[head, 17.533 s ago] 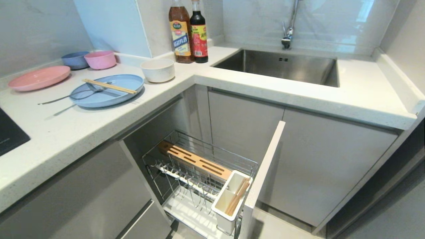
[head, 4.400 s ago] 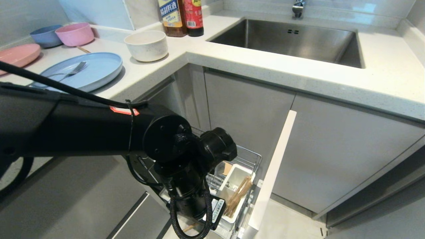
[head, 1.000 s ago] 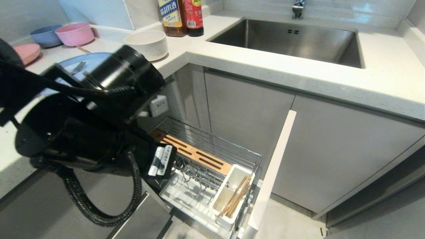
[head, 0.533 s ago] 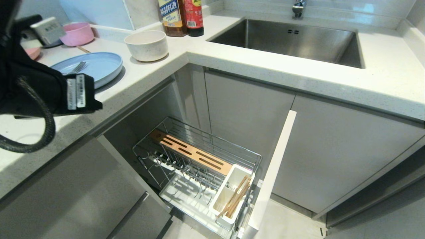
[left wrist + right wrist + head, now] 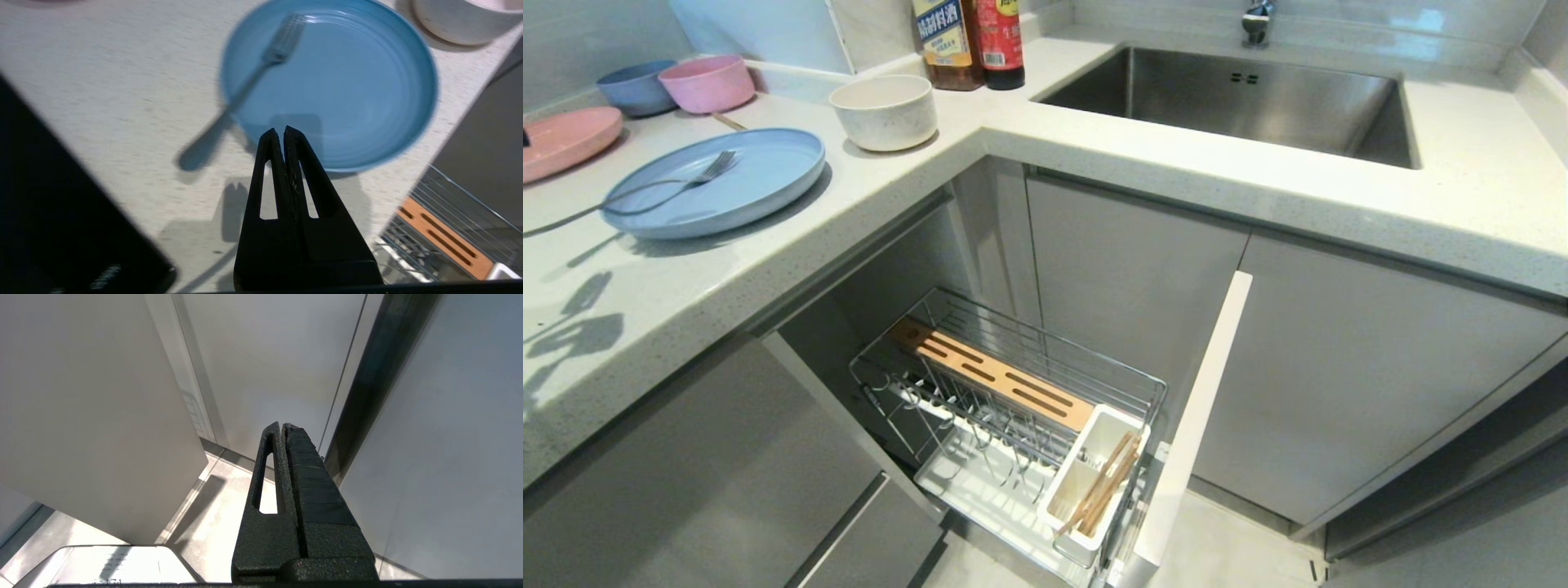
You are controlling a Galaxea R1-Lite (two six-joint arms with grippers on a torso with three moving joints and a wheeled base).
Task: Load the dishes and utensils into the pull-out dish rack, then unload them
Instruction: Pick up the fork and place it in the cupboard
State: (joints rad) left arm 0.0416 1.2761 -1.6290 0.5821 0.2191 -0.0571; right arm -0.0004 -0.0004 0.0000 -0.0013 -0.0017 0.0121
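Observation:
The pale blue plate (image 5: 715,181) lies on the counter with the grey fork (image 5: 662,186) across its left rim. Behind it stands the cream bowl (image 5: 883,111). Below, the pull-out dish rack (image 5: 1045,343) is drawn out, with light-wood chopsticks (image 5: 1104,482) in its white utensil cup (image 5: 1094,433). My left gripper (image 5: 282,131) is shut and empty, hovering over the counter at the near edge of the plate (image 5: 331,81), a little right of the fork (image 5: 245,87). It is outside the head view. My right gripper (image 5: 282,425) is shut, parked low by the cabinet fronts.
A pink plate (image 5: 564,140), a small blue bowl (image 5: 633,86) and a pink bowl (image 5: 707,82) sit at the counter's back left. Two sauce bottles (image 5: 968,41) stand beside the sink (image 5: 1233,102). A black cooktop (image 5: 61,212) borders the counter. The rack's narrow cabinet front (image 5: 1192,425) sticks out.
My left arm has lifted away from the rack and swung left over the counter, leaving the head view. The plate, fork and bowl have not moved.

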